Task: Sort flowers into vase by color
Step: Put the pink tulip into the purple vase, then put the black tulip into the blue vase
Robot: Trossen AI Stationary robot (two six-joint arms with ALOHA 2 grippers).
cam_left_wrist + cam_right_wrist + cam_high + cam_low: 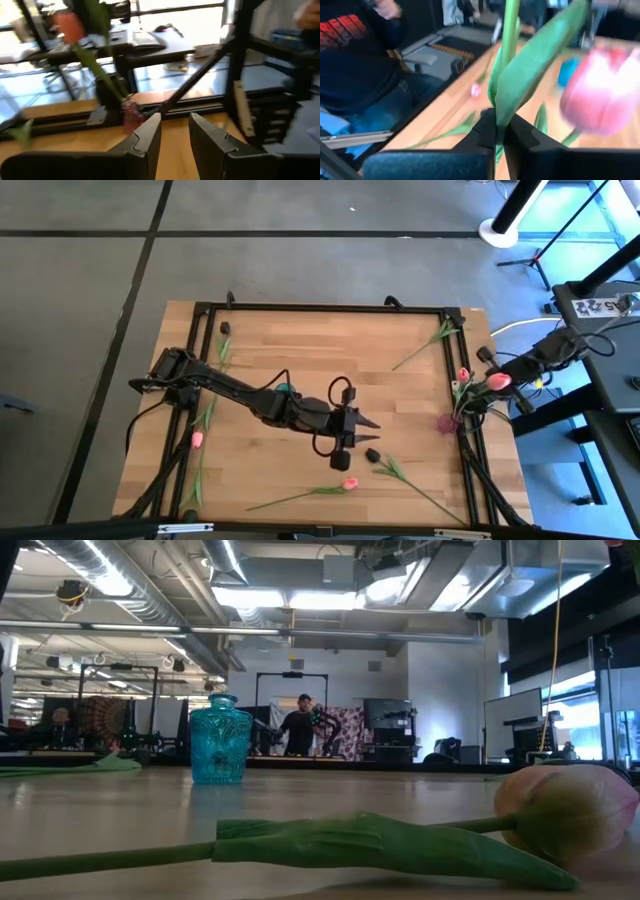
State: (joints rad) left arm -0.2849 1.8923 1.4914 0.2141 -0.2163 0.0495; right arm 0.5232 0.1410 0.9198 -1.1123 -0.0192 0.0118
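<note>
The right gripper [500, 132] sits at the table's three o'clock edge, over the pink vase [448, 423], its fingers pinched together on the green stem of a pink tulip [498, 381]. In the right wrist view that stem [509, 35] and a broad leaf rise straight out of the closed fingers, with a pink head [602, 92] close beside them. One or two pink tulips already stand in the pink vase.

The left gripper [366, 423] reaches out near the table's centre, fingers apart and holding nothing, pointing toward three o'clock. The blue vase [285, 389] is half hidden under that arm.

Flowers still lie flat on the wood: a pink tulip at six o'clock [349, 483], a black-headed one just beside it [373, 455], a pink one at eight o'clock [197, 439], a black one at ten o'clock [225, 328] and a stem at two o'clock [425, 345].

These look light and floppy (thin stems, soft heads), so a grip on the stem's mid-length, clear of the leaves, seems safest; squeezing a head would likely crush it.
</note>
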